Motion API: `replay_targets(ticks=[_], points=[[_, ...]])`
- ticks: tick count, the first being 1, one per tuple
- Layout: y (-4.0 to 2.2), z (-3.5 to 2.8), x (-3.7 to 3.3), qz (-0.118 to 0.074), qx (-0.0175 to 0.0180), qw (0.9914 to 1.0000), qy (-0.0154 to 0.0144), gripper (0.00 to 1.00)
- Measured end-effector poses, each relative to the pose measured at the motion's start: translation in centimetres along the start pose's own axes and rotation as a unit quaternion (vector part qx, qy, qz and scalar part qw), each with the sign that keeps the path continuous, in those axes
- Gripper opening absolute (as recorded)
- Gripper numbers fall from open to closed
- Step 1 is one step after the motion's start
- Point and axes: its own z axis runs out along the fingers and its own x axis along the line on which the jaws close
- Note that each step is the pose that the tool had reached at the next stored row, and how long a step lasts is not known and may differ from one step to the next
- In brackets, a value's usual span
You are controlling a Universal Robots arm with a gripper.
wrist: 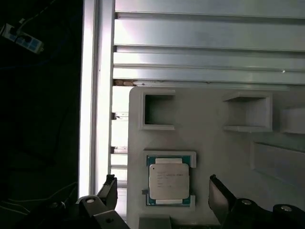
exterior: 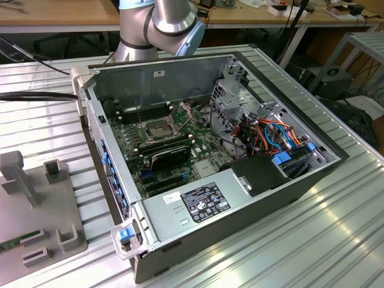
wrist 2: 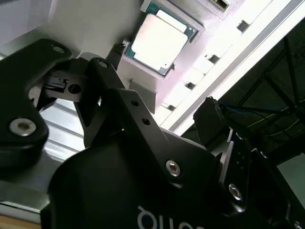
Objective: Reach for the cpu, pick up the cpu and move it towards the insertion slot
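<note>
The cpu (wrist: 167, 180) (wrist 2: 159, 40) is a pale silver square chip on a green base, lying flat in a recess of a white holder (wrist: 209, 148). In both wrist views my gripper (wrist: 162, 183) (wrist 2: 155, 83) stands open above it. One black finger (wrist: 108, 191) is on one side of the chip and the other on the opposite side, both clear of it. The insertion slot (exterior: 157, 129) is a square socket with a metal frame. It sits on the board inside the opened computer case, its hinged plate (exterior: 182, 110) raised.
The case (exterior: 180, 66) lies open on a ribbed aluminium table (exterior: 336, 240). A black finned block (exterior: 171, 157), coloured cables (exterior: 270, 135) and a drive cage (exterior: 231, 99) surround the socket. A grey fixture (exterior: 36, 204) lies at the exterior view's left. The holder has further square pockets (wrist: 157, 109).
</note>
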Motion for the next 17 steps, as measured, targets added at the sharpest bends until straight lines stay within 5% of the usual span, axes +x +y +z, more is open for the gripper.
replay_targets(ticks=[1,2,4,8,17], points=[[-0.01,0.03,0.0,0.0,0.0035,0.99999,0.0005,0.86],[-0.02,0.19,-0.01,0.0,0.0125,0.99992,0.0015,0.86],[-0.09,0.49,0.0,0.0,0.0126,0.99992,0.0017,0.86],[-0.5,2.04,0.02,0.0,0.0126,0.99992,0.0014,0.86],[-0.68,3.86,-0.26,0.0,0.0126,0.99992,0.0013,0.86]])
